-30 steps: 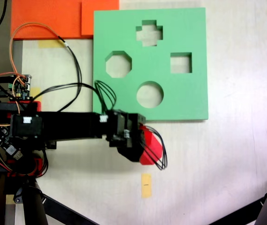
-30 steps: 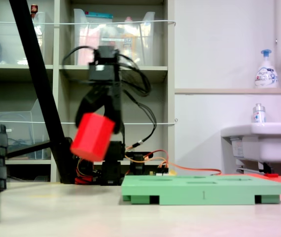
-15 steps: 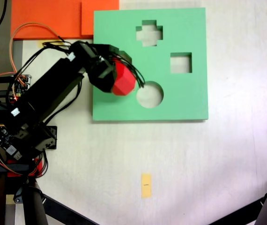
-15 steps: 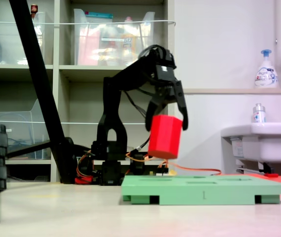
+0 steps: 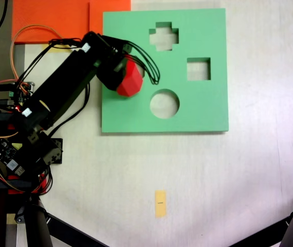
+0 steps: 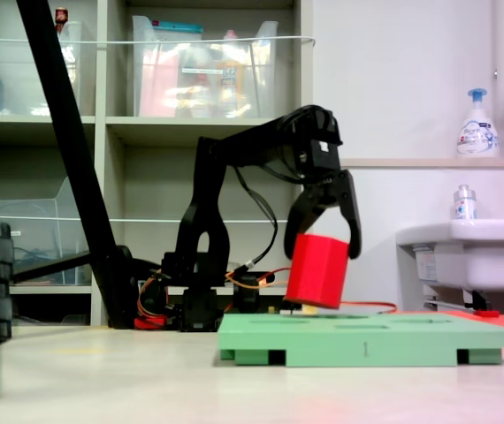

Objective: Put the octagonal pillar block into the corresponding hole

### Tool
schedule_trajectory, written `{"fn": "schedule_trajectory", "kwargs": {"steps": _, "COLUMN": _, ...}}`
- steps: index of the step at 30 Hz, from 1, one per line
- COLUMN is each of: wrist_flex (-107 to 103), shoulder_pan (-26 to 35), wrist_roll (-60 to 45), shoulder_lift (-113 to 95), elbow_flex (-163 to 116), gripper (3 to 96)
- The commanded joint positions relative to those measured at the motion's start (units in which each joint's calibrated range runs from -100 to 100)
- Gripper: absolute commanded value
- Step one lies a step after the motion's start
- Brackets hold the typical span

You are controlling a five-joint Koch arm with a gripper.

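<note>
- The octagonal pillar block is a small bright red foam prism. I judge it light and slightly squashy, with matt sides that should not slip much. A moderate squeeze should hold it; a hard one would likely dent it.
- The best hold looks to be on two opposite flat sides near the top, which leaves the lower part free to enter a cutout. That appears to be roughly how it is held now.
- The claw is closed on the upper part of the block, one finger down each side in the second exterior view, open only as wide as the block.
- The block hangs below the claw, slightly tilted, its lower edge just above the green foam board. I cannot tell whether it touches.
- In the first exterior view the block sits near the green foam board's left edge, about midway along it, partly under the claw.
- The eight-sided cutout is hidden there under block and arm, so the alignment is uncertain. The round cutout lies just beside the block, toward the lower right in the first exterior view; the square cutout and cross-shaped cutout are well apart.
- The board lies flat on the pale surface.
</note>
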Motion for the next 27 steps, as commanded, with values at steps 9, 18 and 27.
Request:
{"fn": "schedule_trajectory", "kwargs": {"steps": 9, "wrist_flex": 10.8, "shoulder_pan": 1.8, "wrist_roll": 1.9, "shoulder_lift": 3.9, "elbow_flex": 1.0, "gripper": 45.7}}
{"fn": "schedule_trajectory", "kwargs": {"steps": 18, "wrist_flex": 9.8, "shoulder_pan": 2.7, "wrist_roll": 2.0, "shoulder_lift": 4.9, "elbow_flex": 0.7, "gripper": 45.7}}
{"fn": "schedule_trajectory", "kwargs": {"steps": 27, "wrist_flex": 5.1, "shoulder_pan": 3.0, "wrist_roll": 0.9, "shoulder_lift": 4.7, "elbow_flex": 0.6, "gripper": 45.7}}
